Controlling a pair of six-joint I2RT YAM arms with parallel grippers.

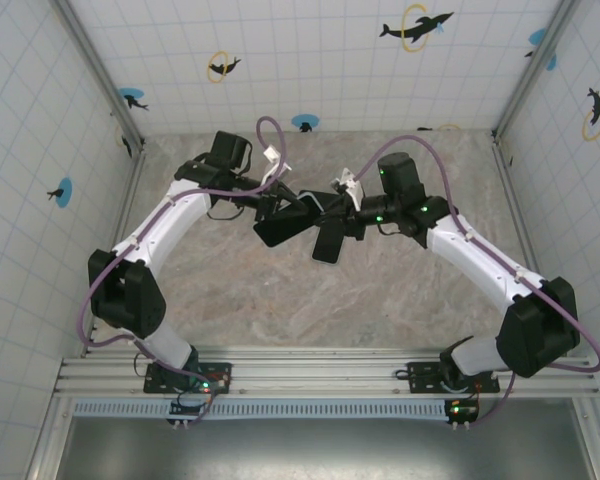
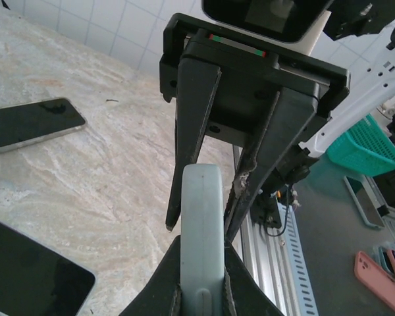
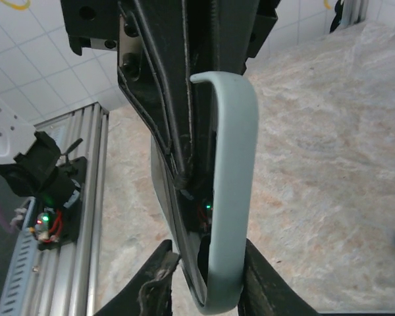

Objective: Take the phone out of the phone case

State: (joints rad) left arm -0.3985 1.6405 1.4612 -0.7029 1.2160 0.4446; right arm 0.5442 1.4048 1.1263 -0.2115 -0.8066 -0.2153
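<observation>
Grip advice for the peel step: left claw (image 2: 202, 249) is clamped tight on the edge of the pale phone case (image 2: 202, 197), which hangs in the air between both claws. I'd use that one as the anchor and not twist it.

Right claw (image 3: 207, 253) straddles the case's other end. Can't tell if it's really pinching or just resting loose. Between one of its fingers and the case sits a dark slab (image 3: 174, 224), which I reckon is the phone standing off from the case lip. I'd bend the lip away slowly there, or the phone may drop.

Left wrist cam gives the case dead edge-on, plus two spare phones (image 2: 29, 122) lying flat well below the claw. Right wrist cam gives the gap between case and slab. Top cam is too far off to separate them.
</observation>
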